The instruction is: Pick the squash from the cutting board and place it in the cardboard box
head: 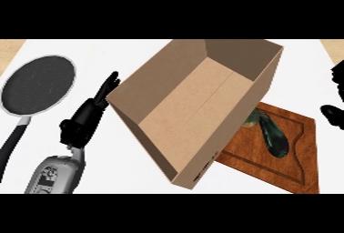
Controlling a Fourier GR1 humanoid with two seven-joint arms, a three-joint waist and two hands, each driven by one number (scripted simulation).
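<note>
Squash (273, 135) lay on cutting board (282, 159), upper left part of board, touching or tucked just under lower right wall of cardboard box (194, 104). Dark green, elongated; long axis ran from upper left to lower right, narrow end toward box, broad end toward board's middle.

Right hand (334, 98) showed at right edge, only partly in frame; black shapes, fingers too cut off to tell spread or curled. Held nothing visible. Squash lay left of and slightly below that hand, near, apart.

Left hand (94, 109) stood left of box, fingers straight and pressed together, pointing up, empty. Box between it and squash.

Right hand judged nearer; reach leftward, across squash's long axis.

Pan (37, 84) far left, well apart.
</note>
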